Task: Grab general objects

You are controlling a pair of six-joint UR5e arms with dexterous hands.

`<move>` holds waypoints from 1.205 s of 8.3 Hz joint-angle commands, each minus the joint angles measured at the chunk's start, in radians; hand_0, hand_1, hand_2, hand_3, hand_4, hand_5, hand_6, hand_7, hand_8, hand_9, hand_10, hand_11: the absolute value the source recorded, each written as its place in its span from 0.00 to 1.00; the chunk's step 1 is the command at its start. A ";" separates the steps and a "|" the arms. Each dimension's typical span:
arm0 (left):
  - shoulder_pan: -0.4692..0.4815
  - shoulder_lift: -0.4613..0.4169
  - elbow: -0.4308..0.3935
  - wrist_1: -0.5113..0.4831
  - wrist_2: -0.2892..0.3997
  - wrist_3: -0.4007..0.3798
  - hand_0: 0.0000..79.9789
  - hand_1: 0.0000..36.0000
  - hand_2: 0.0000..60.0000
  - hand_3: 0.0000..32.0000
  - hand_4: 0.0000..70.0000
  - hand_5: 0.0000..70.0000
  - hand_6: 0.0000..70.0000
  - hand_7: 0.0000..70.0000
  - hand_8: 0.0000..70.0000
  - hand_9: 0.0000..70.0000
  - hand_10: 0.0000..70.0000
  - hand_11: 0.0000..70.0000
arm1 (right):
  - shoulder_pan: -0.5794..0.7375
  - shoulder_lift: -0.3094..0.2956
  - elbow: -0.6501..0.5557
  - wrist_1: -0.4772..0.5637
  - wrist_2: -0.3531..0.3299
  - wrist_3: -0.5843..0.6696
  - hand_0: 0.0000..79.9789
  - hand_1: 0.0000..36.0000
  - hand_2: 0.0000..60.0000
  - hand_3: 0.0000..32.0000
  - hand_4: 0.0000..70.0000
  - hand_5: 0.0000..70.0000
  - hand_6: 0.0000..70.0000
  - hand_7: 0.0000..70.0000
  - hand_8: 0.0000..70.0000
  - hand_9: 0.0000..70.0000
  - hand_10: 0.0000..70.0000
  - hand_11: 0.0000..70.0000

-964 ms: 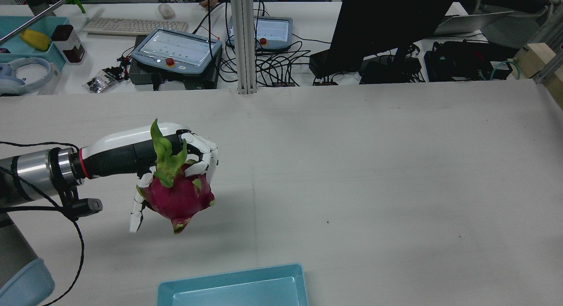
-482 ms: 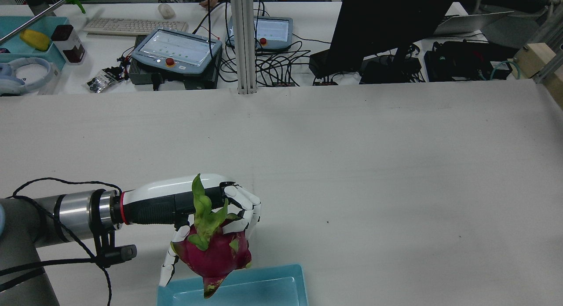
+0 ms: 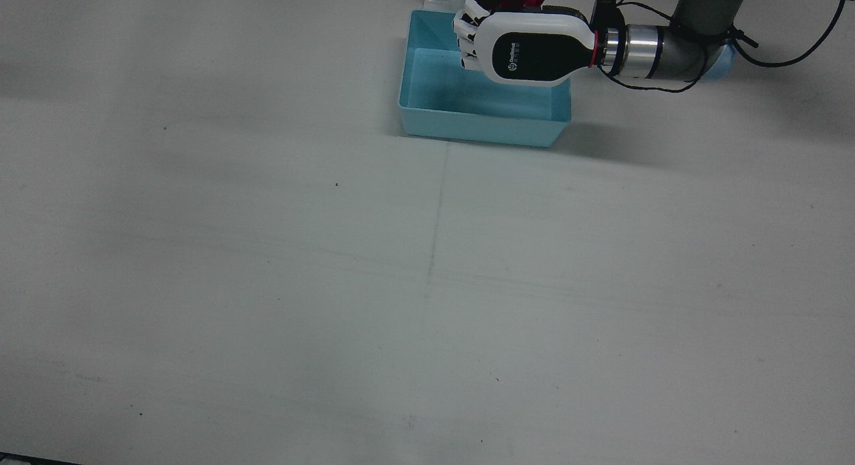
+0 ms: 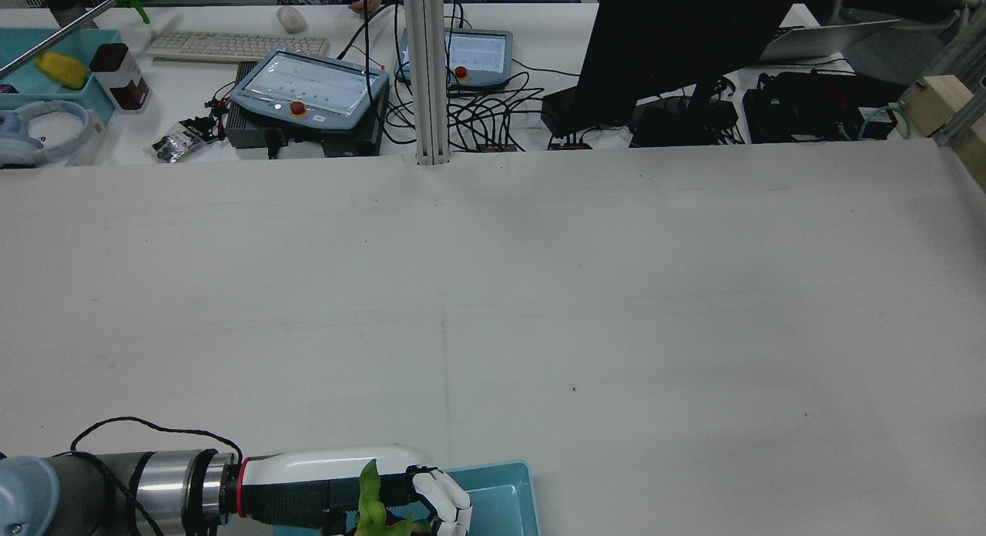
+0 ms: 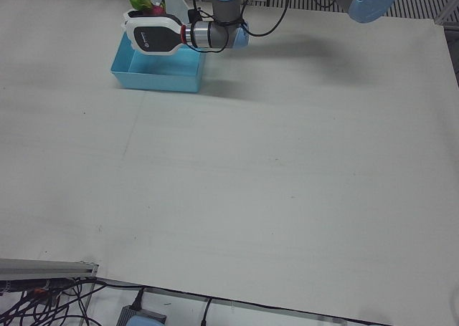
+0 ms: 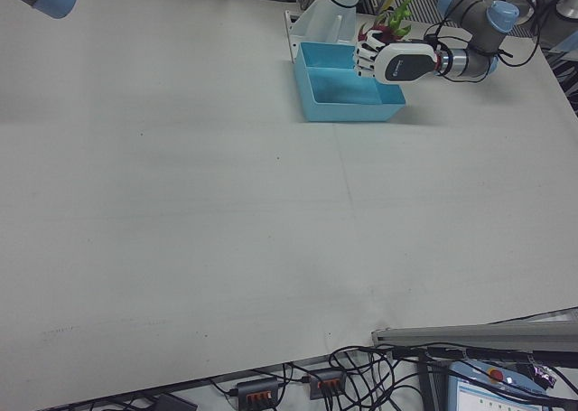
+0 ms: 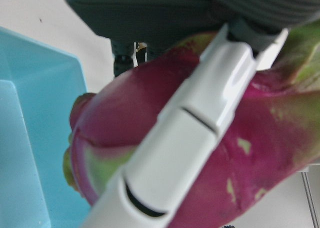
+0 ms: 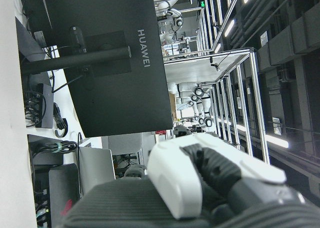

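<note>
Now, left hand: my left hand (image 3: 528, 51) is closed around the dragon fruit (image 7: 200, 153), held in the air above the blue tray (image 3: 481, 121).
Fingers: the white fingers (image 7: 195, 133) are wrapped across the fruit's red skin, pinching it against the palm; in the left hand view one of them crosses the fruit diagonally.
Dragon fruit: I see its red body and green-tipped scales close up in the left hand view, and its green leaves (image 6: 397, 15) poke up behind the hand in the right-front view. It is over the tray's side nearest the robot, clear of the tray floor as far as I can tell.
Blue tray: it sits on the bench (image 3: 267, 284) at the robot's edge, just in front of the pedestals; its floor shows nothing lying in it where I can see.
Left arm: the forearm (image 4: 162, 486) reaches in level over the tray from the robot's left.
Right hand: I see part of my right hand (image 8: 200, 183) only in its own camera, raised and facing the black Huawei monitor (image 8: 110, 62); I cannot tell whether its fingers are spread or closed.
</note>
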State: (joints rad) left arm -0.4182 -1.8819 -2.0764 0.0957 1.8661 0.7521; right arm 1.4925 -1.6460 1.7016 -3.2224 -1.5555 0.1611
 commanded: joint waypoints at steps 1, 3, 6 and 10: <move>-0.001 0.073 0.007 -0.051 -0.037 0.003 1.00 1.00 0.00 0.33 0.07 1.00 0.10 0.17 0.01 0.03 0.06 0.16 | 0.000 0.000 0.001 0.000 0.000 0.000 0.00 0.00 0.00 0.00 0.00 0.00 0.00 0.00 0.00 0.00 0.00 0.00; -0.013 0.171 0.004 -0.146 -0.039 -0.008 1.00 1.00 0.00 0.31 0.00 1.00 0.06 0.15 0.00 0.02 0.05 0.14 | 0.002 -0.002 0.001 0.000 0.000 0.000 0.00 0.00 0.00 0.00 0.00 0.00 0.00 0.00 0.00 0.00 0.00 0.00; -0.300 0.320 0.009 -0.208 -0.004 -0.030 1.00 1.00 0.00 1.00 0.00 0.91 0.00 0.12 0.00 0.00 0.04 0.13 | 0.002 -0.002 0.001 0.000 0.000 0.000 0.00 0.00 0.00 0.00 0.00 0.00 0.00 0.00 0.00 0.00 0.00 0.00; -0.800 0.284 0.125 -0.137 0.015 -0.037 1.00 0.98 0.00 0.99 0.00 1.00 0.04 0.20 0.18 0.02 0.04 0.11 | 0.002 0.000 0.001 -0.002 0.000 0.000 0.00 0.00 0.00 0.00 0.00 0.00 0.00 0.00 0.00 0.00 0.00 0.00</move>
State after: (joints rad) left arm -0.9493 -1.5693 -2.0173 -0.0830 1.8820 0.7189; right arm 1.4941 -1.6471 1.7027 -3.2240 -1.5554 0.1611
